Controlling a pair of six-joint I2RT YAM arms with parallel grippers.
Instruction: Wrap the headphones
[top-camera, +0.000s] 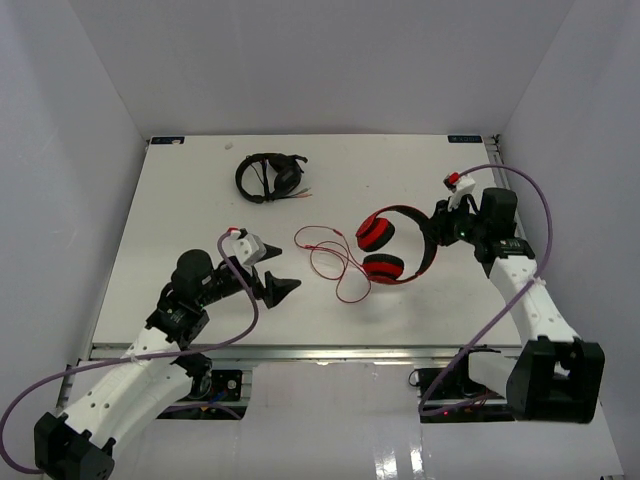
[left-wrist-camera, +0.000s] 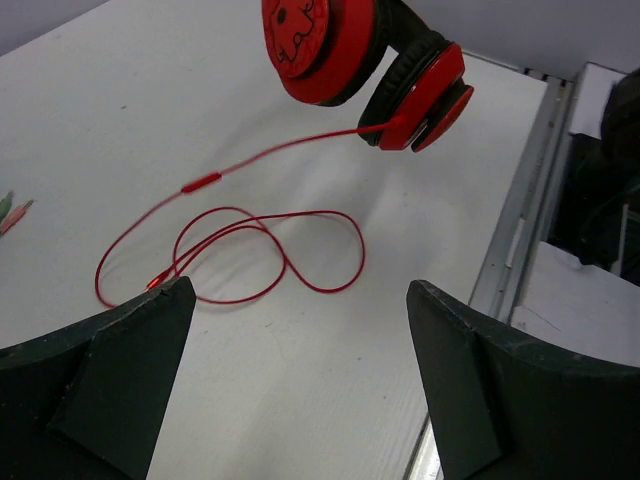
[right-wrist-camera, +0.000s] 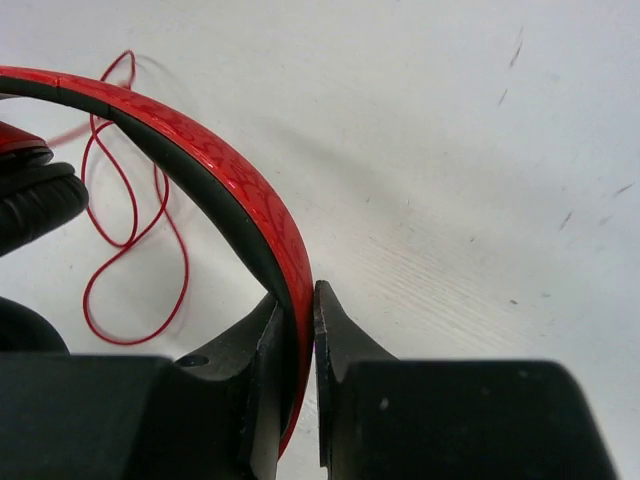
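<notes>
Headphones (top-camera: 378, 234) are right of the table's (top-camera: 180, 220) centre. At left, my left gripper (top-camera: 288, 271) hangs wide open and empty, just beside the looped cable (top-camera: 325, 262). Farther right, my right gripper (top-camera: 441, 228) is pinched tight on the red headband (right-wrist-camera: 250, 200).

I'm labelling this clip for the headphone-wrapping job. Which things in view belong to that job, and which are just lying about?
Part of the job:
- red headphones, headband clamped in the shut right gripper
- their red cable, lying in loose loops
- left gripper, open, near the cable

Lying about:
- black headphones, far left, untouched
</notes>
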